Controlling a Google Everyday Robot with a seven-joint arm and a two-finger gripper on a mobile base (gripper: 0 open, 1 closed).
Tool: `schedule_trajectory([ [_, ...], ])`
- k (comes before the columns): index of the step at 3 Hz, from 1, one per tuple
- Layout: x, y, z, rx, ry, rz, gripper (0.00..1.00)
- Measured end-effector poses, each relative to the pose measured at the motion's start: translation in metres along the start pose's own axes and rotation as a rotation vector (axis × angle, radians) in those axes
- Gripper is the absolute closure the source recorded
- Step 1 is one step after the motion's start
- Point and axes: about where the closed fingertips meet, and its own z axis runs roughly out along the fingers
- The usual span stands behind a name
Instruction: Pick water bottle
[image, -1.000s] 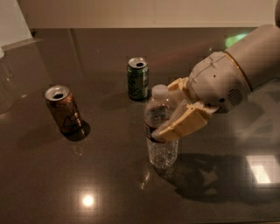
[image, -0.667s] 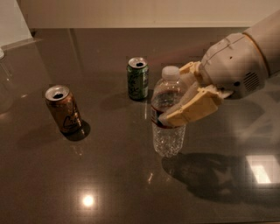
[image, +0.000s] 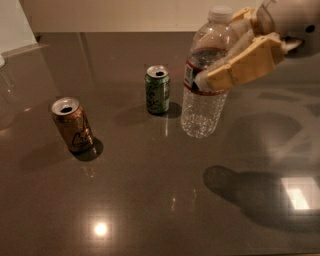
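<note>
camera view | water bottle (image: 202, 107): clear, ribbed, white cap, dark-red label | claw (image: 212, 70) upper right, clamped around label

No text readable; hand (image: 216, 62) grips water bottle (image: 202, 107) over label (image: 195, 67).

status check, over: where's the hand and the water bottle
Status: hand shut on water bottle at label band. Bottle upright, apparently off the table. Nearby green can and orange-brown can stand apart, not in the way.
</note>
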Motion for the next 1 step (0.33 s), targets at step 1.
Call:
schedule_trajectory([
  [1, -0.0001, 0.0000, 0.0000, 0.000, 0.000, 0.000, 1.00],
])
